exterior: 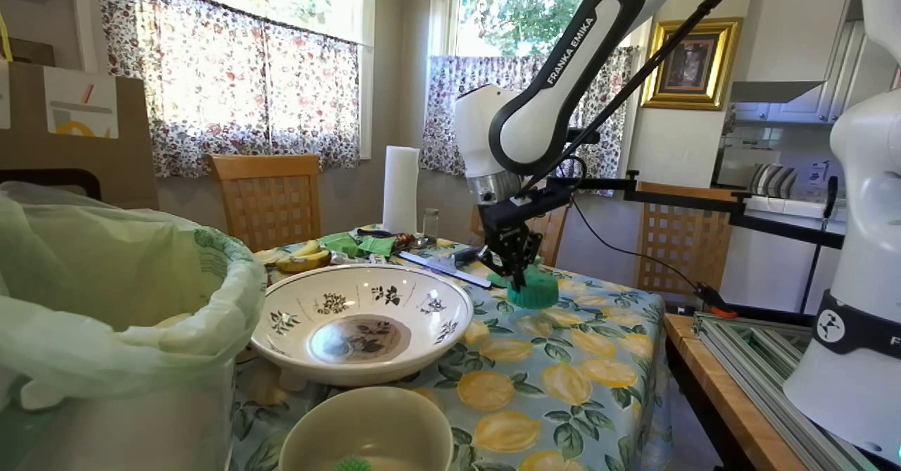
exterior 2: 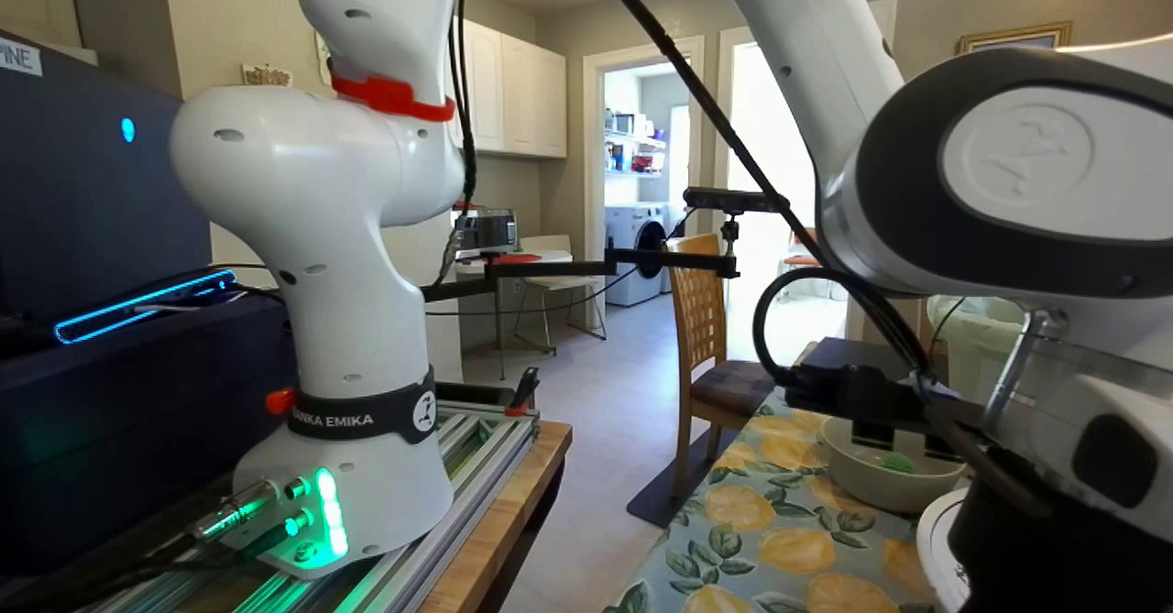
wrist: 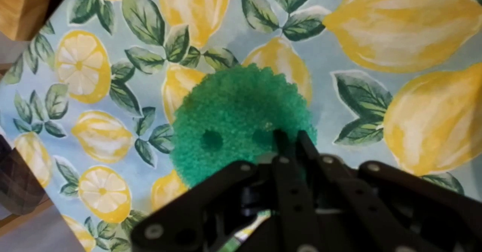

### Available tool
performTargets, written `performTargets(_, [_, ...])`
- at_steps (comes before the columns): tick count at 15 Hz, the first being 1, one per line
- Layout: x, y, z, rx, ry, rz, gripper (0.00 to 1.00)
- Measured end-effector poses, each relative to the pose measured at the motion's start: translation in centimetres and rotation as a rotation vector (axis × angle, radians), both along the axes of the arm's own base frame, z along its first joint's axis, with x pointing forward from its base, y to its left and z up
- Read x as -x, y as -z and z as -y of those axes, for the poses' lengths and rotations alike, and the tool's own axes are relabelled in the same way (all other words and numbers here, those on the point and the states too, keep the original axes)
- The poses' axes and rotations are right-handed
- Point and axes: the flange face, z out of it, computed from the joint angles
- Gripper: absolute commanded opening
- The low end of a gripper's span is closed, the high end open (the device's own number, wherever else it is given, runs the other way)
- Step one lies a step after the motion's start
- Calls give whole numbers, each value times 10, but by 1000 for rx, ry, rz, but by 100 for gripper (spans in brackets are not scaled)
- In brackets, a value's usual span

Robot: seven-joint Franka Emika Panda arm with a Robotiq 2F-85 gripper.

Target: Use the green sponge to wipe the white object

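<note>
The claw [wrist: 292, 136] pinches the green sponge [wrist: 226, 105] near its edge (it has 2 round holes [wrist: 212, 141]). In an exterior view, the flowery dish [exterior: 359, 337] sits at 9 o'clock from the sponge, and the white bowl [exterior: 366, 422], with a green thing [exterior: 353, 465] inside, at 8 o'clock.

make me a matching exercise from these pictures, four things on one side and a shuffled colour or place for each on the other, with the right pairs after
Column one
1. round scrubber sponge
2. smaller round bowl
3. bananas
4. wide dish

Column two
A. plain cream, no pattern
B. whitish, with dark plant prints inside
C. green, right at the gripper
D. yellow, just beyond the dish in an exterior view

Right pairs
1-C
2-A
3-D
4-B
</note>
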Motion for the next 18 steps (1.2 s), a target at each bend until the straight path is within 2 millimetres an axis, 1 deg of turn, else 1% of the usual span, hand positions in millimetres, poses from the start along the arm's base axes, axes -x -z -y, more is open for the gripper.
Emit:
performTargets(6, [-2,19,-16,-1,-37,-19,2])
performTargets(11, [-6,23,-27,-1,-63,-20,3])
performTargets(12, [-6,23,-29,-1,-66,-19,32])
performTargets(13, [-7,23,-30,0,-70,-15,32])
performTargets(14, [-9,22,-32,0,-74,-9,34])
performTargets(15, [-10,22,-33,0,-79,-2,40])
performTargets(18, [-14,20,-34,0,-91,10,64])
